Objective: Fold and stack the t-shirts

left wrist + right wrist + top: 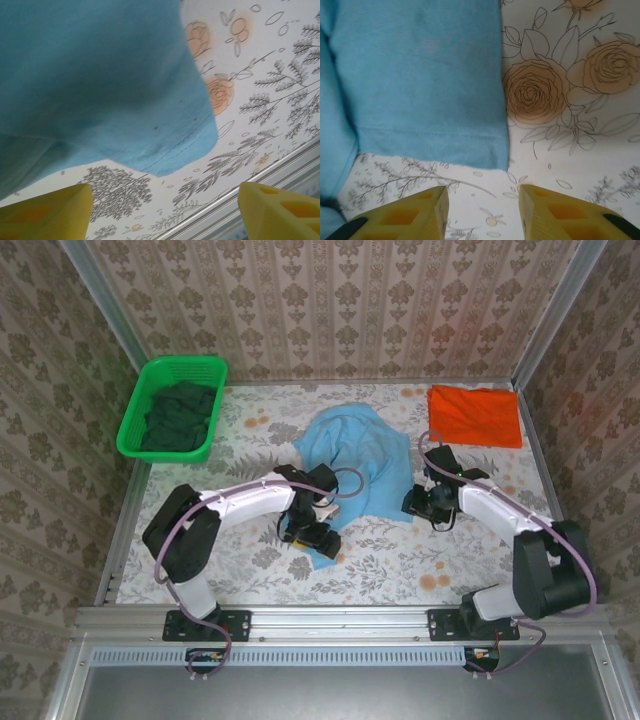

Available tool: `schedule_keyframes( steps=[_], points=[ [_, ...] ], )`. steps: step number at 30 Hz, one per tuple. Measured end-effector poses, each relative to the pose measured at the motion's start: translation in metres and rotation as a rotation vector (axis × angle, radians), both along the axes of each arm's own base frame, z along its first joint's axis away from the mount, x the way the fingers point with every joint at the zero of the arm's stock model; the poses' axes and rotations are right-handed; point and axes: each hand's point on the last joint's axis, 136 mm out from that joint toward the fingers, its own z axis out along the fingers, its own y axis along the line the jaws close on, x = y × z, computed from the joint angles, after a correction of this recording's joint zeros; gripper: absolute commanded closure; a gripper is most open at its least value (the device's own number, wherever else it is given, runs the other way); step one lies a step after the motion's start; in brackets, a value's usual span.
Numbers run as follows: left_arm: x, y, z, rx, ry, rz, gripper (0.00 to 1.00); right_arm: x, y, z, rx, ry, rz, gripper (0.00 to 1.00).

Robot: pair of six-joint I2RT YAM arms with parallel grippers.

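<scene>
L gripper [165, 215]: jaws spread wide, nothing between, poised just short of the light blue shirt's [355, 455] near hemmed corner. R gripper [482, 210]: likewise released, empty, just off another hemmed corner. Shirt lies crumpled at mid table [400, 560], not yet folded. Judged light, limp, non-slip; will sag, so pinch at hemmed corners. Far right: orange-red shirt [475, 415], folded flat. Far left: green basket [128, 430] w/ dark cloth [180, 415].
</scene>
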Motion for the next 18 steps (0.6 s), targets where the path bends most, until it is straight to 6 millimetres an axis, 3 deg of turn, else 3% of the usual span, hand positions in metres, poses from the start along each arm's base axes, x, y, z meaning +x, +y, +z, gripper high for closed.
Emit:
schedule_keyframes(
  steps=[6,9,15,18],
  points=[
    [-0.007,-0.007,-0.018,0.064,0.008,-0.022,0.34,0.002,0.0,-0.026,-0.016,0.061,0.004,0.67],
    [-0.008,-0.005,-0.027,0.103,0.008,-0.017,0.46,0.002,0.0,-0.035,-0.022,0.085,0.004,0.7],
    [-0.004,-0.001,-0.03,0.135,-0.015,0.009,0.7,0.006,0.001,-0.035,-0.022,0.087,0.004,0.7],
    [-0.001,0.0,-0.031,0.144,-0.027,0.021,0.82,0.006,0.0,-0.036,-0.029,0.093,0.009,0.75]
  ],
)
